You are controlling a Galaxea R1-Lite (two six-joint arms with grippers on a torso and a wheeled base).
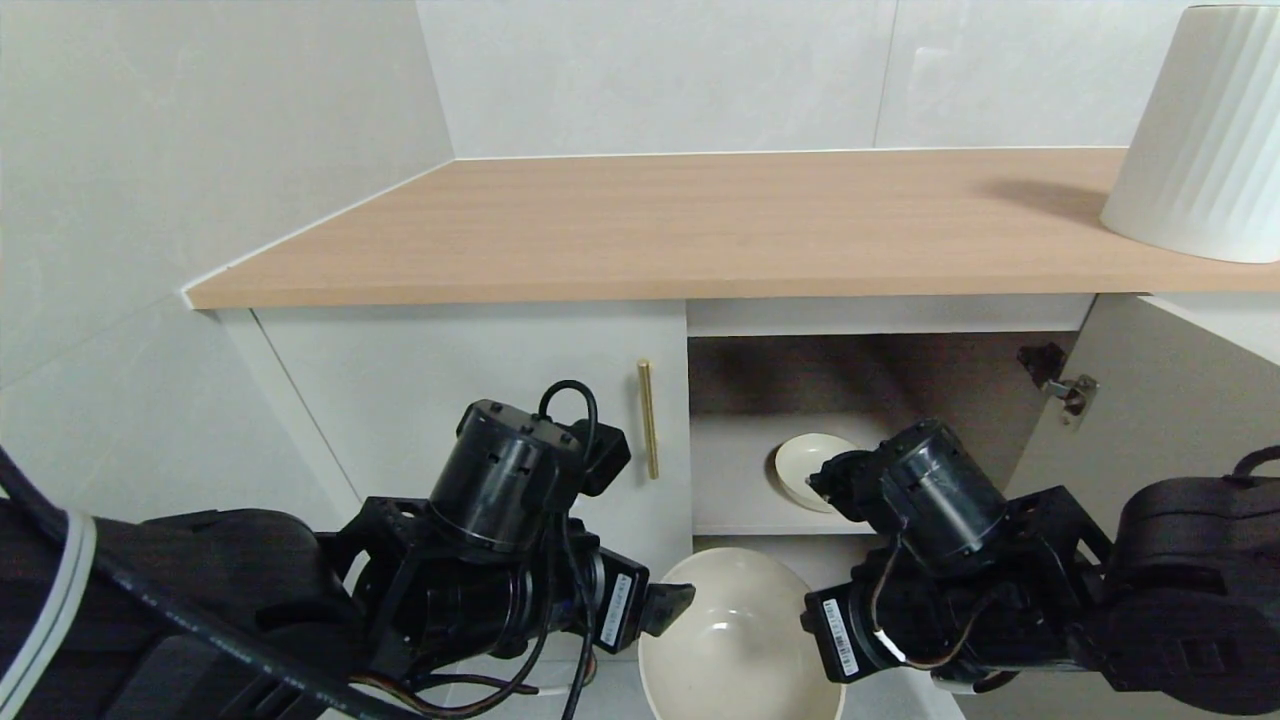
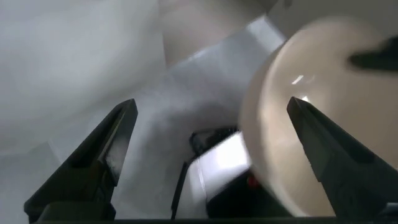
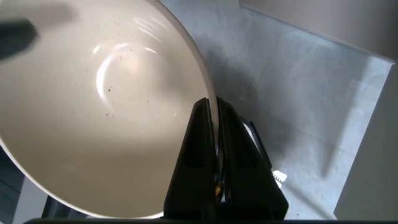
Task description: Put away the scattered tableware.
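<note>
The right arm partly hides the small bowl behind it.

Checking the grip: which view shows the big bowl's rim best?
Right wrist view: the right gripper clamps the bowl by its rim. Head view shows its inside; left wrist view, one side near the left gripper.

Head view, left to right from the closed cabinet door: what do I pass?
Closed cabinet door → gold handle → small bowl on the shelf → door hinge → white ribbed object.
</note>
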